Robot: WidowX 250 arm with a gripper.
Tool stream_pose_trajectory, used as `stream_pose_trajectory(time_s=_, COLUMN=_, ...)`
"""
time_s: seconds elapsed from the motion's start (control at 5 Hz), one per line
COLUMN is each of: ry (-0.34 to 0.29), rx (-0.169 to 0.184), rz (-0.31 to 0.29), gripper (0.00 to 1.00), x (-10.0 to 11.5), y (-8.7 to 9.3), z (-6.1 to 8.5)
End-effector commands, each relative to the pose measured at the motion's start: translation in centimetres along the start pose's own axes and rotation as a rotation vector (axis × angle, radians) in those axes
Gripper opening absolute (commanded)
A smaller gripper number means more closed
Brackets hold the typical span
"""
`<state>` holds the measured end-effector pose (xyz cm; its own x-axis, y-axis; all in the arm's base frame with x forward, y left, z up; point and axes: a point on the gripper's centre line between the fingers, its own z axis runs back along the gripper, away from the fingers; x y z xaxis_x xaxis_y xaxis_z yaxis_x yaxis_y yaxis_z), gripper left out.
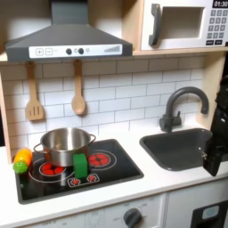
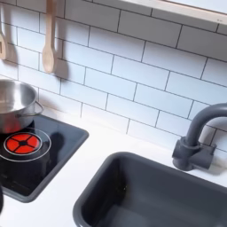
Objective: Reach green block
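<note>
Tool over sink, opening unclear

— Can you read any words or numbers in these pictures?

— A few. In the first exterior view the microwave has a keypad at its right side, with rows of small buttons, and the display above them reads 01:30.

— And the panel of the hood?

— The hood has a pale strip with some dark knobs and a small light patch at the left, maybe a label. I cannot read it.

— The stove?

— The cooktop carries red ring patterns and small red marks at its front edge. They are signs, not letters I can make out. In the second exterior view one red ring shows, without text.
</note>
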<state>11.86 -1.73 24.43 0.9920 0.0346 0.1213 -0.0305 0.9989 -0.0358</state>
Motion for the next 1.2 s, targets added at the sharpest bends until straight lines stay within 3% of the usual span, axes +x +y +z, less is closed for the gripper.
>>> stream_pose_trajectory(time_s=0.0, ry=0.000, rx=0.001, rz=0.000, gripper=1.00, x=0.0, y=0.0, z=0.0)
stream_pose_trajectory(time_s=0.4, ry=-0.045, rx=0.030, rz=-0.033, gripper=1.00, x=3.1, y=0.8, z=-0.9)
stream_pose_trajectory(time_s=1.0, ry=-0.106, rx=0.076, rz=-0.015, gripper=1.00, x=7.2, y=4.5, z=-1.3)
